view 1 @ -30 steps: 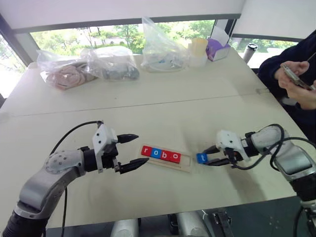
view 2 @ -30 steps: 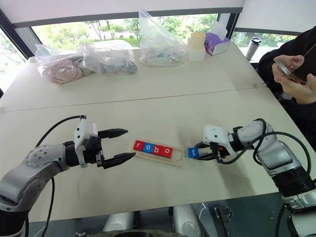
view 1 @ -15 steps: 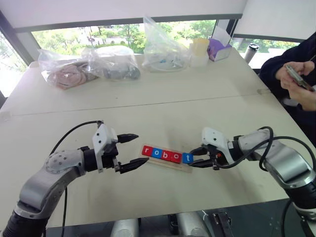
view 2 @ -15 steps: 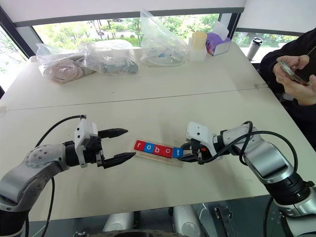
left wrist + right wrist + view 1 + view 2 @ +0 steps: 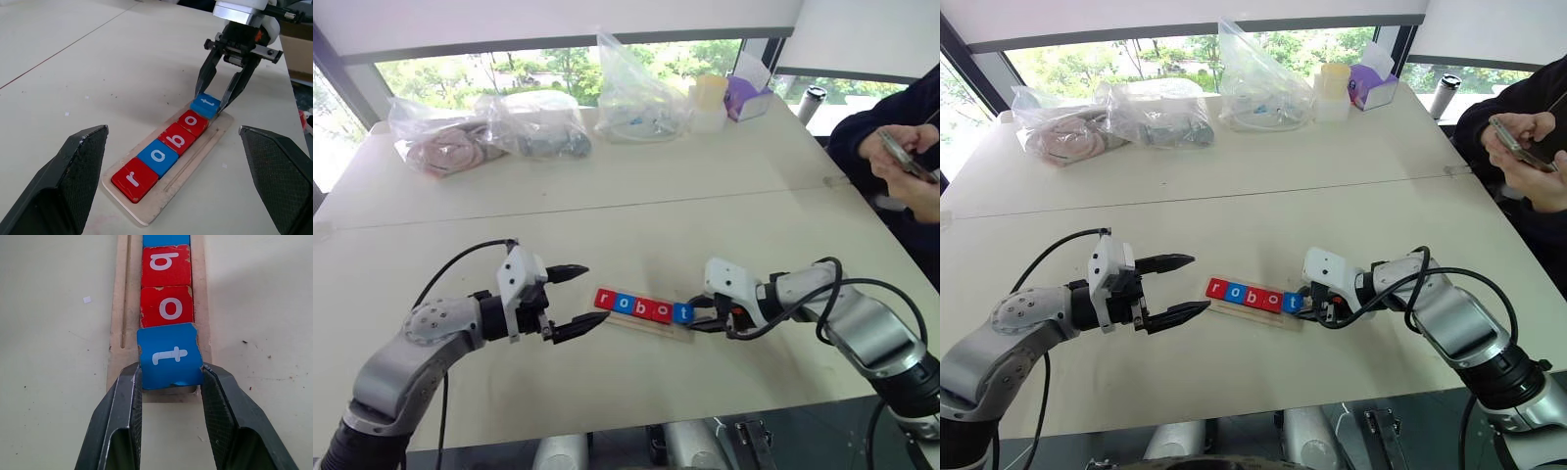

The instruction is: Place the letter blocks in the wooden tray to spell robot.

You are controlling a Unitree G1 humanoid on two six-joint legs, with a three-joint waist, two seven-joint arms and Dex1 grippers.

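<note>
Head views: right gripper [image 5: 697, 315] clenched on blue t block [image 5: 683, 313] at wooden tray [image 5: 651, 329] end, beside red o; left gripper [image 5: 1185, 287] released, jaws spread just short of tray on surface [image 5: 636, 215]; left wrist: r, o, b, o, t [image 5: 206, 104] in a row between spread jaws; right wrist: t [image 5: 170, 356] pinched between both fingers [image 5: 128, 396], touching o.

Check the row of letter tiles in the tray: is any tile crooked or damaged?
The blue t tile sits slightly tilted at the wooden tray end, gripped by the right claw. Red b and o tiles show chipped edges.
</note>
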